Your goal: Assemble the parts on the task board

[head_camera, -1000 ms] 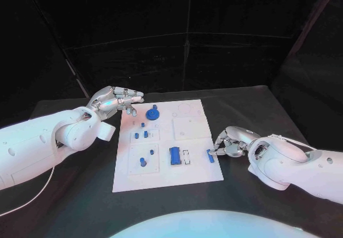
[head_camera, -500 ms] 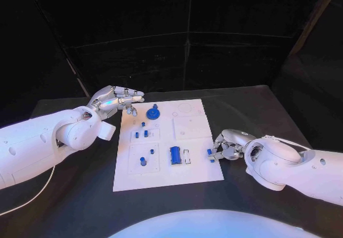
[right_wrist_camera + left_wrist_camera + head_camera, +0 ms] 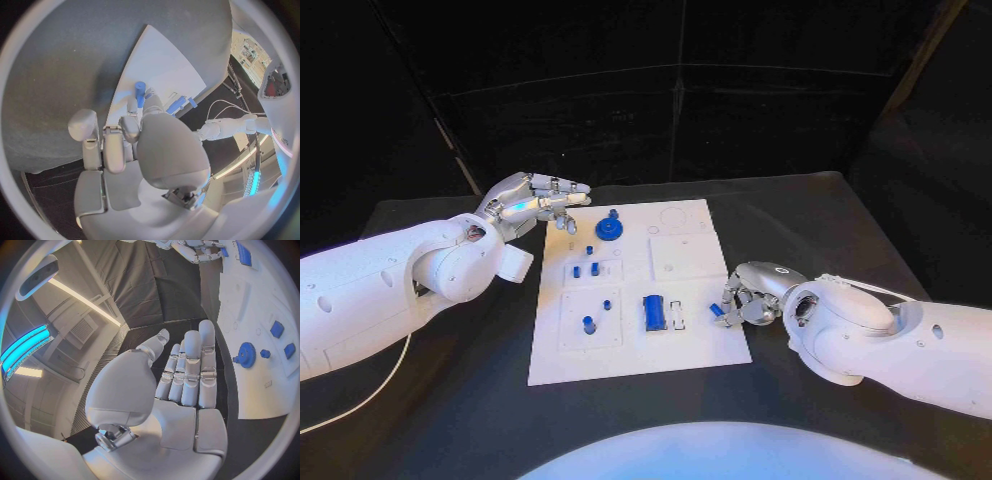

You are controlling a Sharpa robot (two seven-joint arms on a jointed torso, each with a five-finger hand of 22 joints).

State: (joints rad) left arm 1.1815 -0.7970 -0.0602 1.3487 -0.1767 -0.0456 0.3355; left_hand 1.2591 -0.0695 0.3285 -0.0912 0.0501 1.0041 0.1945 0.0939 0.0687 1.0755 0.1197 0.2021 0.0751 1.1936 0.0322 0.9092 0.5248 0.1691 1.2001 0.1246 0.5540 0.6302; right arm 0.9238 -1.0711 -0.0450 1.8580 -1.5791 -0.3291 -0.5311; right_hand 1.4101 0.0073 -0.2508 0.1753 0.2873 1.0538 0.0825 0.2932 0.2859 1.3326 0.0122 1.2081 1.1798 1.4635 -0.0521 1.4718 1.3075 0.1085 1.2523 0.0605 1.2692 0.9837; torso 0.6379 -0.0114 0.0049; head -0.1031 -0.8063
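My right hand (image 3: 750,298) is at the near right edge of the task board (image 3: 689,262), fingers curled and closing on a small blue peg (image 3: 717,311) at their tips; my right wrist view confirms it, the peg (image 3: 139,93) sticking out past my fingertips (image 3: 132,107) over the board's white edge (image 3: 159,60). My left hand (image 3: 531,203) hovers off the board's far left corner, holding nothing; the left wrist view shows its fingers (image 3: 190,365) straight and side by side, thumb apart, with the blue gear (image 3: 246,354) just beyond them. From the head view the gear (image 3: 607,229) lies just beside my left fingertips, and a long blue block (image 3: 652,313) lies on the board just beside my right hand. I can read no writing on anything
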